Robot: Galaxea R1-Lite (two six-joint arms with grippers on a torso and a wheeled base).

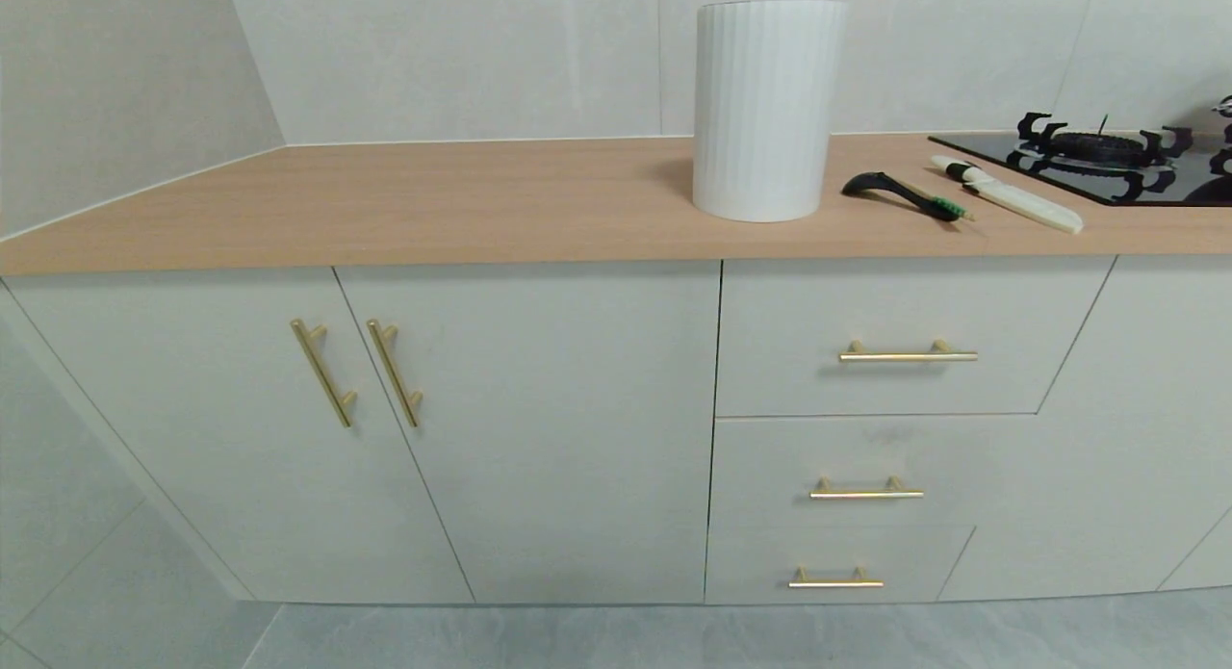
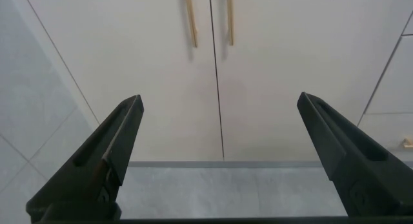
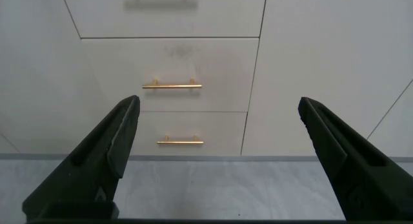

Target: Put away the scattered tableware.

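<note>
On the wooden countertop (image 1: 433, 202) stands a tall white ribbed holder (image 1: 765, 111). Just to its right lie a black peeler with a green tip (image 1: 905, 195) and a white knife with a black band (image 1: 1011, 195). My left gripper (image 2: 219, 153) is open and low, facing the double cabinet doors (image 2: 216, 75). My right gripper (image 3: 219, 156) is open too, facing the lower drawers (image 3: 171, 75). Nothing sits between either pair of fingers.
A black gas hob (image 1: 1107, 159) takes up the counter's far right. Under the counter are two doors with brass handles (image 1: 356, 371) and a stack of three drawers (image 1: 895, 356). A tiled wall closes off the left side, grey floor lies below.
</note>
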